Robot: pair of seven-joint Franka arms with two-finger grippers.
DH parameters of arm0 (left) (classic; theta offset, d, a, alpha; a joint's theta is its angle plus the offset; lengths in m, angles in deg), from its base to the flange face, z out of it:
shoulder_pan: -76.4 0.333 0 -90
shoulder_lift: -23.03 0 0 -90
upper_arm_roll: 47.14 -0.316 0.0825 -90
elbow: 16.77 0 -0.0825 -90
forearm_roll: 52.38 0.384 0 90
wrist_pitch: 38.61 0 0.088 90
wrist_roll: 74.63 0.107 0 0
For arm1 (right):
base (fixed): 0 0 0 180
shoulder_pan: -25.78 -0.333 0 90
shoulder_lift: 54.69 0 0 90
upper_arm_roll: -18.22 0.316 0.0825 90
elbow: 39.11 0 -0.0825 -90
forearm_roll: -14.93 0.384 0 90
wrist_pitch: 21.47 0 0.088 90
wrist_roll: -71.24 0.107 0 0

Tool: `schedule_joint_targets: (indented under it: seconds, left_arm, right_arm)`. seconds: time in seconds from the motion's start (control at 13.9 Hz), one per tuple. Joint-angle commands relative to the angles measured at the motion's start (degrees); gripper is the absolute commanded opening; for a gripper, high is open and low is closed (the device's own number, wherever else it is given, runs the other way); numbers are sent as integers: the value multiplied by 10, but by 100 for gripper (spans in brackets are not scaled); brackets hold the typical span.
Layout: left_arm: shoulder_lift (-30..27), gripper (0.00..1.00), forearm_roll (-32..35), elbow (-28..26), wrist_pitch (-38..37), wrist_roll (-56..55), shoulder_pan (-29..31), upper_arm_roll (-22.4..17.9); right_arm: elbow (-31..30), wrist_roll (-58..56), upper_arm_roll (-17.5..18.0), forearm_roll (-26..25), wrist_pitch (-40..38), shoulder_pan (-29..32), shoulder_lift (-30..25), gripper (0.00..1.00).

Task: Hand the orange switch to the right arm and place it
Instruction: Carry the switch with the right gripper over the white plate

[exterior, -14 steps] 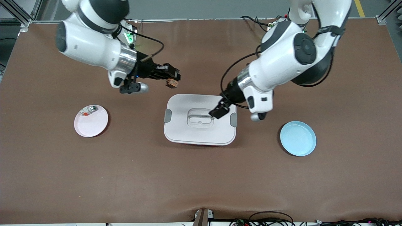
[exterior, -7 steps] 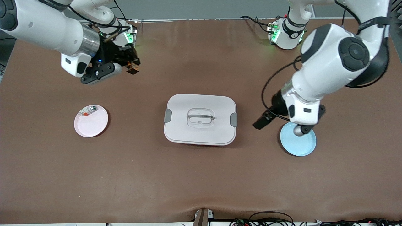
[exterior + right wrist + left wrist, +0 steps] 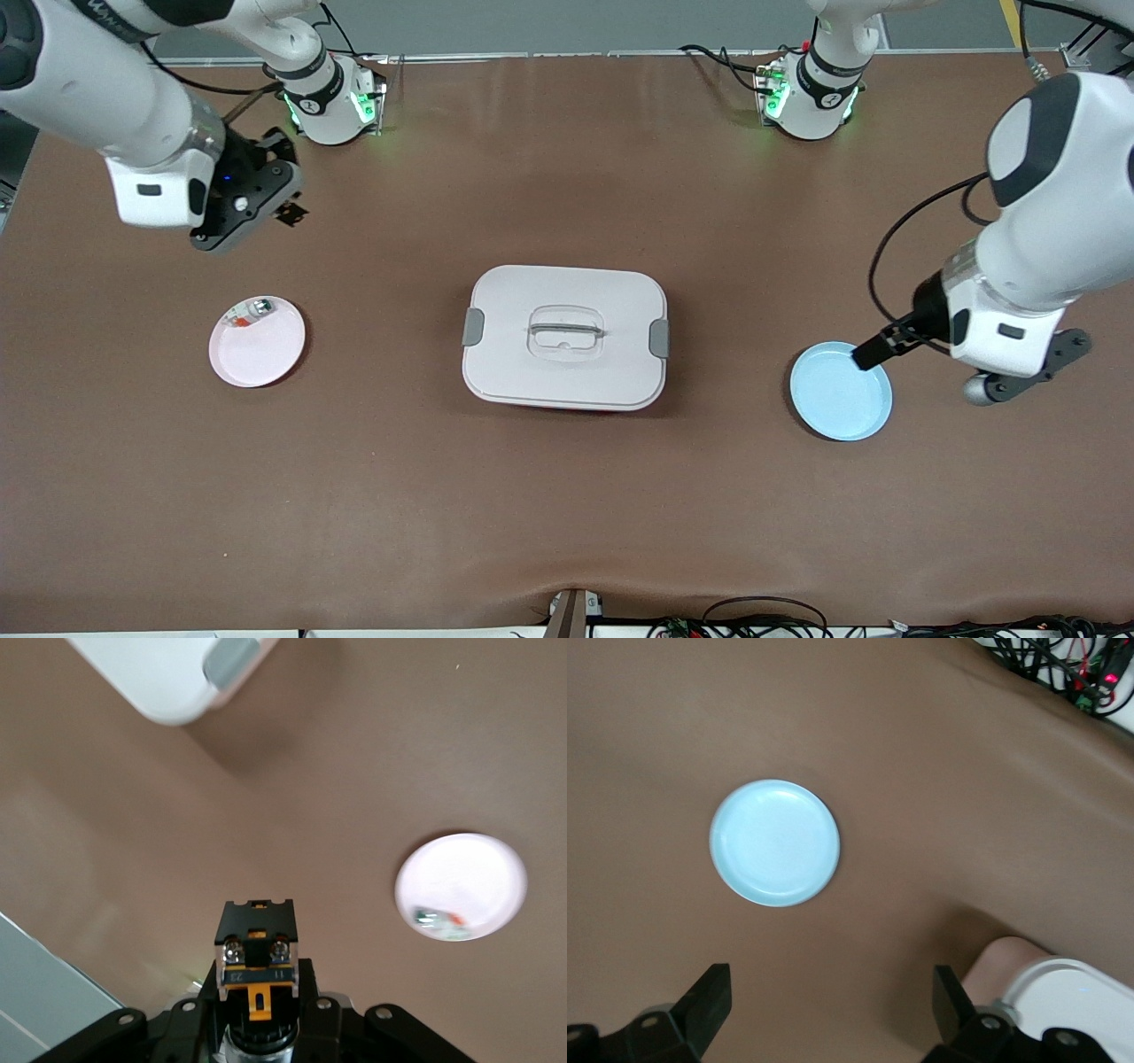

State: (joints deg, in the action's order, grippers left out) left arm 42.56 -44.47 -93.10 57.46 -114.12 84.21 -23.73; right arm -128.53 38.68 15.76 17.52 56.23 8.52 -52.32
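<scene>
**Operator:** Handover complete, as I read it; a second earlier the left gripper was still over the white lidded box (image 3: 564, 337), and by this frame I had both grippers drawn well apart; the right gripper (image 3: 285, 211) hung over bare table near its arm's base, its fingers clamped on the orange switch (image 3: 257, 948).

**Observer:** Where did the switch sit in the grip?

**Operator:** Upright between the fingers; the right wrist view showed its black body, two screw heads and the orange tab below; in the front view it was only a dark speck at the gripper's tip (image 3: 292, 213).

**Observer:** And the left arm?

**Operator:** Withdrawn to its own end of the table; the left gripper (image 3: 871, 353) hovered at the edge of the blue plate (image 3: 840, 394), fingers (image 3: 704, 1001) spread wide with nothing between them; that plate was bare; I judged that arm's part finished, so it kept drawing away.

**Observer:** What did the change mean for the task?

**Operator:** Transfer done, placing not yet done; the pink plate (image 3: 259, 350), nearer the front camera than the right gripper, looked the likely target; it already held a small whitish-silver part (image 3: 251, 310) with red and green bits near its rim; I judged the next move needed a descent over the plate's bare area, clear of that part.
</scene>
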Motion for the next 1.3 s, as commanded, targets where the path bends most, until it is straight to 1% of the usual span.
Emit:
schedule_joint_targets:
  seconds: [0.0,0.14,0.29,0.5,0.58,0.65,0.79,0.87,0.94,1.08,1.15,1.23]
  left_arm:
    - [-35,100,35,-8,-36,68,8,2]
    - [-52,100,35,-8,-57,127,35,3]
    - [-66,100,33,-8,-80,185,50,3]
    - [-79,100,26,-10,-96,248,56,3]
    - [-88,100,24,-10,-98,260,57,2]
    - [-97,100,23,-15,-100,271,49,-7]
    - [-120,100,12,-36,-100,278,-3,-70]
    - [-137,100,-12,-53,-99,292,-16,-97]
    - [-146,100,-26,-65,-99,303,-37,-124]
    - [-161,100,-49,-78,-99,337,-94,-203]
    - [-169,100,-67,-87,-99,345,-108,-228]
    - [-175,100,-78,-93,-99,346,-106,-231]
  right_arm:
    - [-31,-140,9,-46,20,43,-11,0]
    - [-79,-228,9,-66,77,66,-25,0]
    - [-137,-304,9,-68,148,94,-39,0]
    - [-198,-384,9,-101,234,115,-42,0]
    - [-218,-398,9,-107,262,123,-41,0]
    - [-239,-413,9,-108,288,136,-40,0]
    - [-286,-447,9,-108,356,157,-39,0]
    - [-308,-459,9,-108,385,165,-38,0]
    - [-318,-474,9,-108,394,170,-33,0]
    - [-337,-483,9,-108,416,183,-20,0]
    - [-354,-483,9,-109,443,184,-19,0]
    - [-367,-483,9,-113,466,185,-17,0]
